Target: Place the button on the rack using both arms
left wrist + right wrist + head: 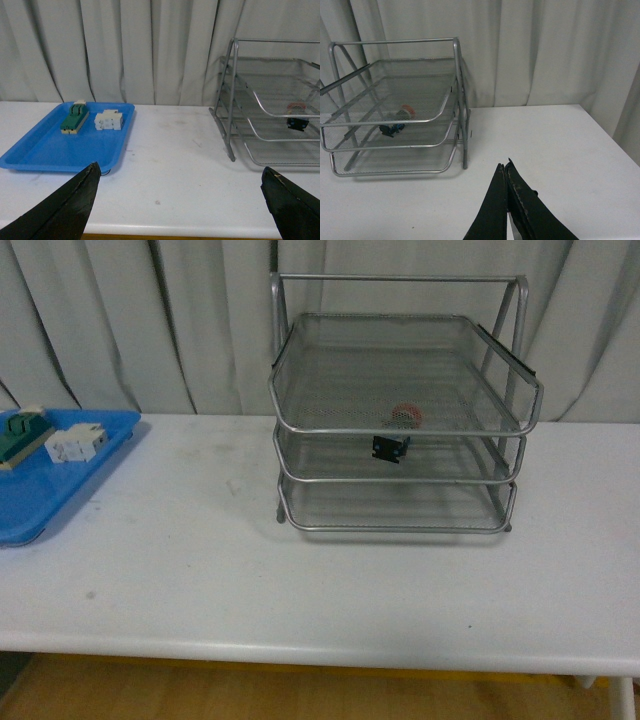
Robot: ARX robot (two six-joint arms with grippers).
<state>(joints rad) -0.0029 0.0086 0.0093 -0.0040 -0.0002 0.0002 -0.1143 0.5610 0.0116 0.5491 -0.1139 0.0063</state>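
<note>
The button (397, 432), red cap on a black body, lies on the middle tier of the silver wire rack (290, 405) in the front view. It also shows in the left wrist view (296, 116) and the right wrist view (397, 121) inside the rack (231, 115) (461, 107). Neither arm shows in the front view. My left gripper (180, 175) is open and empty above the white table, well away from the rack. My right gripper (504, 167) is shut on nothing, over the table to the rack's right.
A flat blue tray (95, 465) (35, 150) sits at the table's left with a green block (74, 118) and a white block (109, 120) on it. Grey curtains hang behind. The table's front edge is near both grippers.
</note>
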